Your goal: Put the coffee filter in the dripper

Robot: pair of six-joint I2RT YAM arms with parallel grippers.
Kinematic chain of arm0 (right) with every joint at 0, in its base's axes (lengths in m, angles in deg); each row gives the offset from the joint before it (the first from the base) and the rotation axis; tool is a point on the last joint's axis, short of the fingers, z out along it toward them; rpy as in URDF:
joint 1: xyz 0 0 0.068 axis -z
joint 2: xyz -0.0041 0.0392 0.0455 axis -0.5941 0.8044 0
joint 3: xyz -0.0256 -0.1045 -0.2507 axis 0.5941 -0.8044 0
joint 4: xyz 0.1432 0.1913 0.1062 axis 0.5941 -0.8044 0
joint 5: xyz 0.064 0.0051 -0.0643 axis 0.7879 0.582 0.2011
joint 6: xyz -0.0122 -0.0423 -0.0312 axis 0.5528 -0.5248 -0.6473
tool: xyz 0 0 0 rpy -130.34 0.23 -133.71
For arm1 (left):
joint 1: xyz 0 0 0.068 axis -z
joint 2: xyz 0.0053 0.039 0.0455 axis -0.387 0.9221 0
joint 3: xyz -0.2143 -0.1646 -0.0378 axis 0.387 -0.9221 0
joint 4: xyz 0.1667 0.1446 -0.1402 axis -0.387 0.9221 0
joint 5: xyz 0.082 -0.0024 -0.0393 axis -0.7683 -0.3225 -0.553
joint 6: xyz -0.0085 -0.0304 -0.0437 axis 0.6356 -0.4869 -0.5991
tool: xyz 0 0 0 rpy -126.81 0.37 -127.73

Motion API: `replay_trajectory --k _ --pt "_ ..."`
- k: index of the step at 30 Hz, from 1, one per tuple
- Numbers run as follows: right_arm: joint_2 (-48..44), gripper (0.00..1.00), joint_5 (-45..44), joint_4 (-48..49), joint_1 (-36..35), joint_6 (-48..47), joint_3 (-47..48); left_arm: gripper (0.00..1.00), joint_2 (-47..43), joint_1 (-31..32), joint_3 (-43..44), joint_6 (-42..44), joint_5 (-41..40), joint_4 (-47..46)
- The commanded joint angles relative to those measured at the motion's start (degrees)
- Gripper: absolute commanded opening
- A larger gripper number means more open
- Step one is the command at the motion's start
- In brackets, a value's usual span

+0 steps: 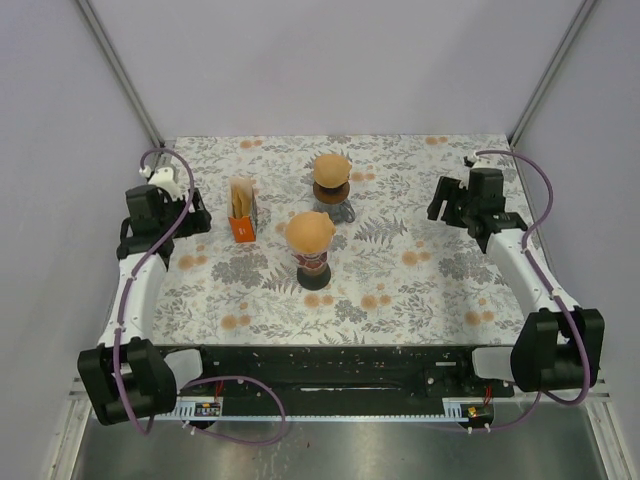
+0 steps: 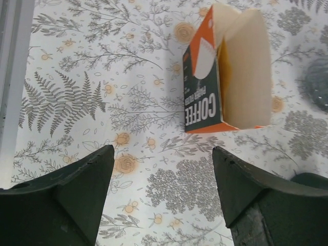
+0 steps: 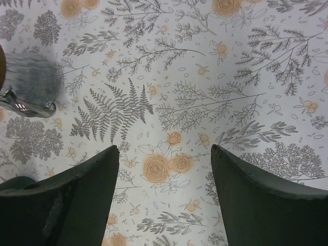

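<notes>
On the table [image 1: 440, 290], the coffee filter box [image 1: 242, 208] stood left of centre. To its right, the far dripper [image 1: 331, 170] sat on a carafe [image 1: 341, 209]. The near dripper [image 1: 309, 232] stood just before it, slightly leftward, nearer the arms' bases.

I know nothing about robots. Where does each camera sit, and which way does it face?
Top external: fixed above and behind the arms, looking down on the floral table; the left arm and right arm show, bases nearest.
Left wrist: on the left arm's wrist, looking down at the coffee filter box; its two dark fingers show at the bottom, apart.
Right wrist: on the right arm's wrist, looking down at mostly table; its fingers show likewise.
Shared: top and left wrist views both show the box.
</notes>
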Motion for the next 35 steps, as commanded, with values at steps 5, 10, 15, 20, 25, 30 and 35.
replay_trajectory --k 5,10,15,20,25,30,35 --pt "-3.92 0.8 -2.08 18.62 0.34 1.61 -12.48 0.85 -6.01 -2.39 -15.31 -0.29 -3.41 -24.84" --pt "-6.2 0.8 -5.25 29.44 0.34 -0.14 -20.23 0.89 -7.42 -2.48 -21.29 0.67 -2.71 -31.18" --pt "-8.75 0.8 -5.34 35.51 0.34 -1.29 -26.21 0.91 -6.89 -2.48 -26.3 -0.38 -4.12 -36.79" --pt "-10.95 0.81 -5.25 39.29 0.34 -1.99 -29.73 0.93 -6.63 -2.48 -28.86 -1.08 -5.17 -39.71" --pt "-11.48 0.81 -5.95 40.09 0.34 -2.43 -30.35 0.93 -5.14 -2.48 -28.95 -1.7 -4.74 -39.98" --pt "-11.3 0.81 -5.25 41.4 0.34 -1.99 -31.05 0.93 -4.08 -2.48 -28.86 -0.65 -3.6 -39.27" --pt "-10.78 0.81 -5.6 42.55 0.34 -2.52 -31.05 0.93 -5.13 -2.48 -29.92 -0.82 -2.45 -40.33"
